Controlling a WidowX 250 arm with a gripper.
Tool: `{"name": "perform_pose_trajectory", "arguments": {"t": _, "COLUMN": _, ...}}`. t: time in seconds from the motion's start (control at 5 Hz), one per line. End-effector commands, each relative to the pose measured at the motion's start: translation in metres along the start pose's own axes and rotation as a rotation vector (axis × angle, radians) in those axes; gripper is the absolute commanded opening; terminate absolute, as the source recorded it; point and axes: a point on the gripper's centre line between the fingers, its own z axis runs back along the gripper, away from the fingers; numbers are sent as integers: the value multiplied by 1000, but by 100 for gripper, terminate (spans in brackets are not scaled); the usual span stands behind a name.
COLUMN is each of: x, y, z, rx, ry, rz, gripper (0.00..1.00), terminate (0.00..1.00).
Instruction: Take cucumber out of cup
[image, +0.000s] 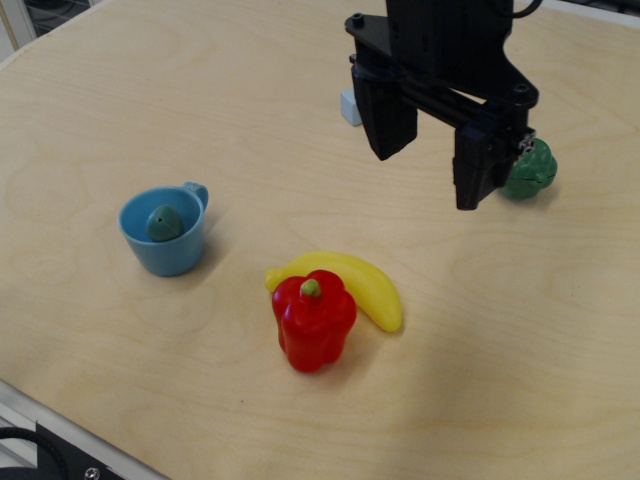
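Currently: cucumber (163, 223) seen upright inside cup (164, 232), only its tip exposed | red pepper (313, 322) and banana (352, 285) nearby (collision possible on approach) | gripper (430, 160) held wide, empty, well apart; cup could be tipped if the rim is caught.

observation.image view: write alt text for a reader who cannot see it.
A dark green cucumber stands in a light blue cup on a wooden table, while the robot's black hand hangs open, empty, far to its right. A red pepper touches a banana; a green pepper sits behind the hand.
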Motion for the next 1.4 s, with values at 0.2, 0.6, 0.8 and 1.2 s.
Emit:
{"name": "perform_pose_trajectory", "arguments": {"t": 0.2, "x": -22, "y": 21, "z": 13, "rx": 45, "ry": 18, "rz": 84, "gripper": 100, "terminate": 0}}
{"name": "perform_pose_trajectory", "arguments": {"t": 0.6, "x": -73, "y": 85, "z": 20, "rx": 149, "ry": 76, "rz": 311, "gripper": 100, "terminate": 0}}
{"name": "perform_pose_trajectory", "arguments": {"t": 0.8, "x": -96, "y": 113, "z": 7, "rx": 183, "ry": 111, "rz": 384, "gripper": 100, "terminate": 0}}
{"name": "perform_pose_trajectory", "arguments": {"t": 1.2, "x": -111, "y": 150, "z": -15, "rx": 219, "ry": 99, "rz": 421, "gripper": 100, "terminate": 0}}
